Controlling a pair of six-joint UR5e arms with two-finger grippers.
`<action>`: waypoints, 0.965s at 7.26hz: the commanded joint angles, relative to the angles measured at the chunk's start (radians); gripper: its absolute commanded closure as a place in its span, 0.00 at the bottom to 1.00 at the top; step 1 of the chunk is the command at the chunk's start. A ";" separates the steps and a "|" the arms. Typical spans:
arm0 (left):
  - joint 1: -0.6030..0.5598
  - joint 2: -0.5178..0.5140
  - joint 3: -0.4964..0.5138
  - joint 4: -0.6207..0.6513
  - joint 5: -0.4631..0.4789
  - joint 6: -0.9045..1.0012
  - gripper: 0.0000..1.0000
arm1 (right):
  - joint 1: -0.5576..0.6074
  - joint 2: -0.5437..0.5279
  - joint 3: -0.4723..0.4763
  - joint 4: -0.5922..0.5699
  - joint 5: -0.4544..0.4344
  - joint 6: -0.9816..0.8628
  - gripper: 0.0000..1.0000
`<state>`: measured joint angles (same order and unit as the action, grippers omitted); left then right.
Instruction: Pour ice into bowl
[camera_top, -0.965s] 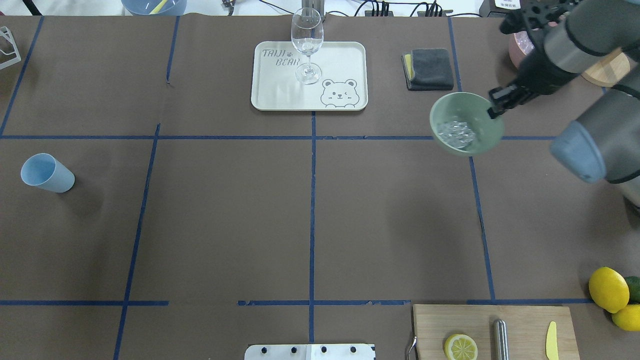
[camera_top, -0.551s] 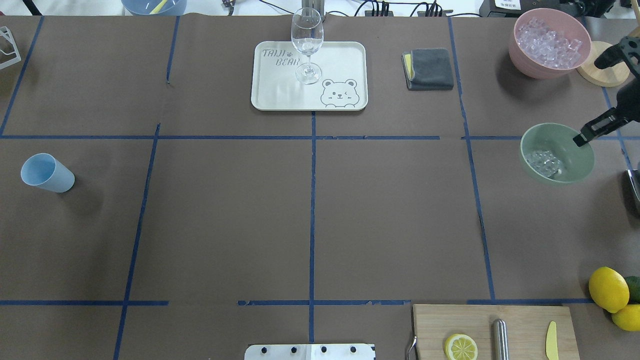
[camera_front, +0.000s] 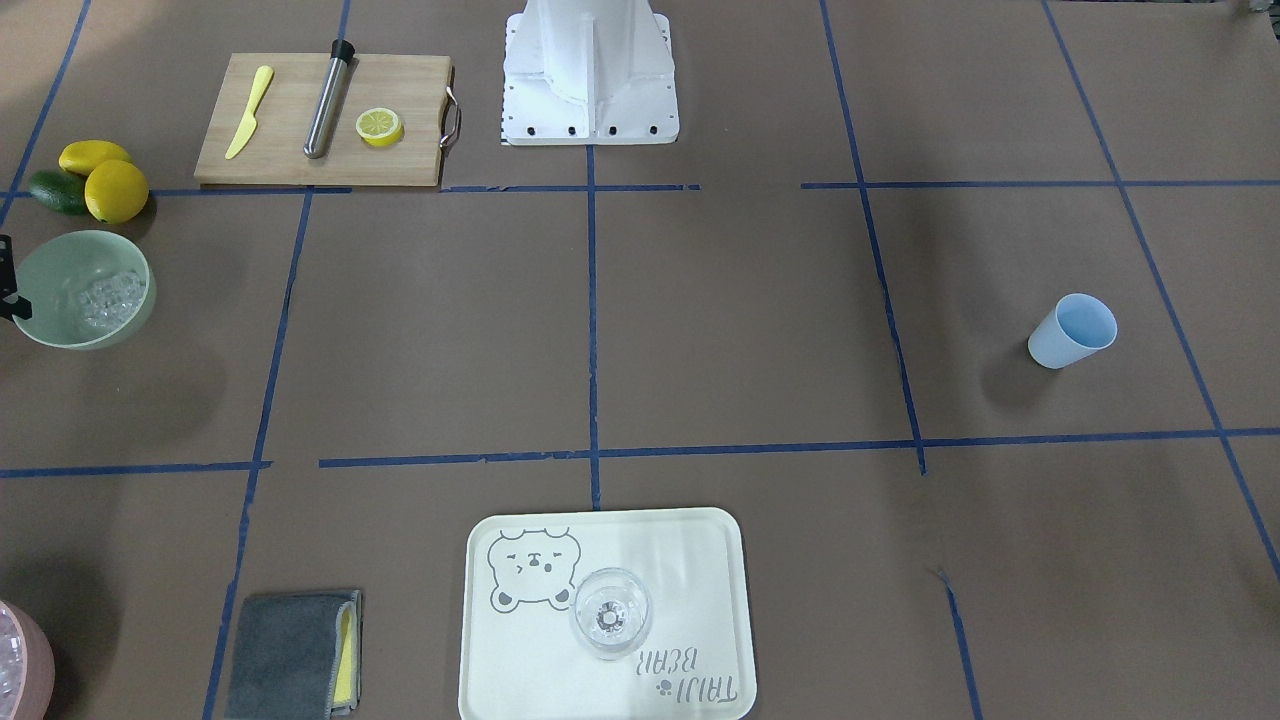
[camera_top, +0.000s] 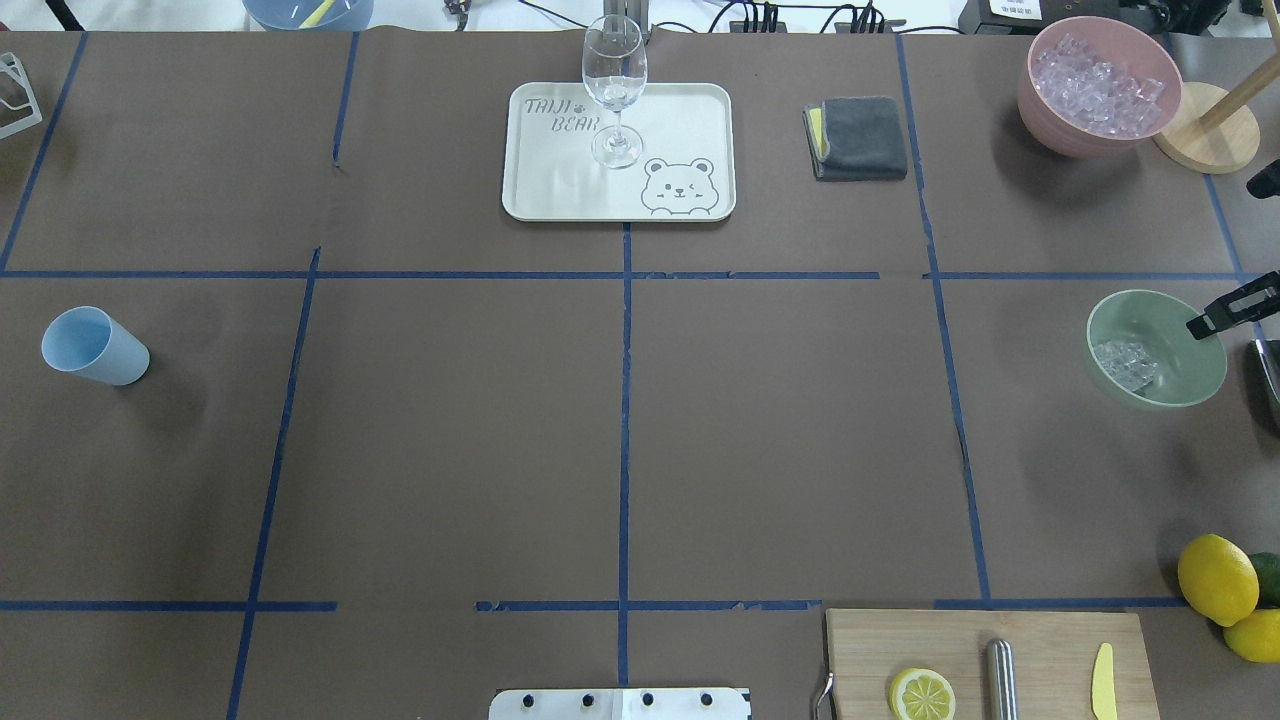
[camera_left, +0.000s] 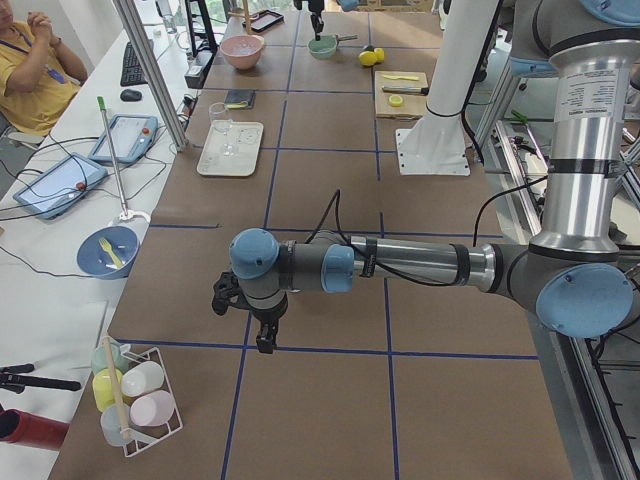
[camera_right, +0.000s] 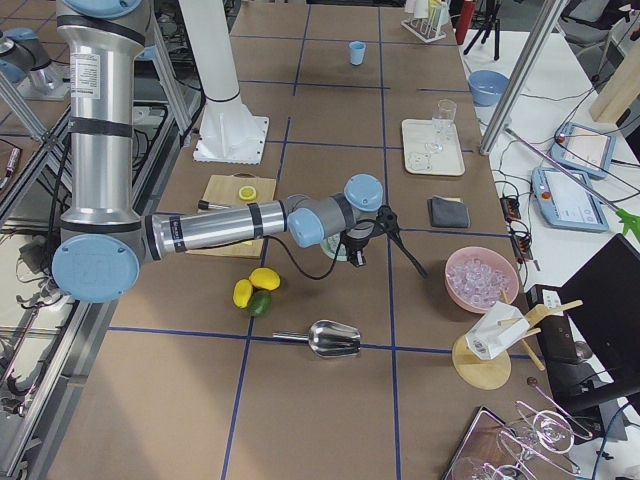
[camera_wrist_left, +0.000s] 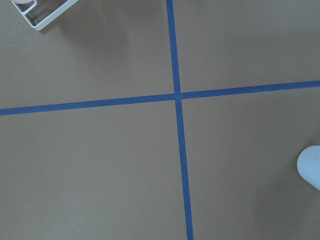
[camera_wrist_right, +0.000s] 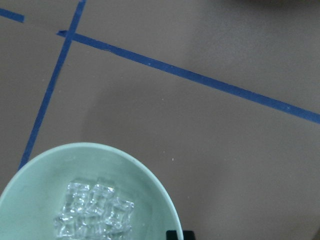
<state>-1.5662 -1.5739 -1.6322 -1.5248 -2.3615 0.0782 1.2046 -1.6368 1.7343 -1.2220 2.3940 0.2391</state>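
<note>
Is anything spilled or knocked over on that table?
Nothing stands out. No ice lies loose on the table: the ice sits inside the mint-green bowl, which the right gripper holds by its rim. The wine glass stands upright on its tray.

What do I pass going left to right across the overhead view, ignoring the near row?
blue cup → tray → grey cloth → bowl holding the ice. The pink bowl is left out because its span overlaps.
</note>
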 joint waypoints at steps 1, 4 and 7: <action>0.000 0.000 0.000 0.000 0.001 0.000 0.00 | -0.048 -0.005 -0.181 0.358 -0.004 0.194 1.00; 0.000 -0.006 0.000 0.000 0.001 0.002 0.00 | -0.125 0.002 -0.186 0.420 -0.029 0.290 1.00; 0.000 -0.011 0.002 -0.014 0.001 -0.002 0.00 | -0.126 0.006 -0.180 0.421 -0.074 0.278 0.00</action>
<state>-1.5662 -1.5835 -1.6318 -1.5299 -2.3608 0.0791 1.0801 -1.6318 1.5484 -0.8027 2.3516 0.5204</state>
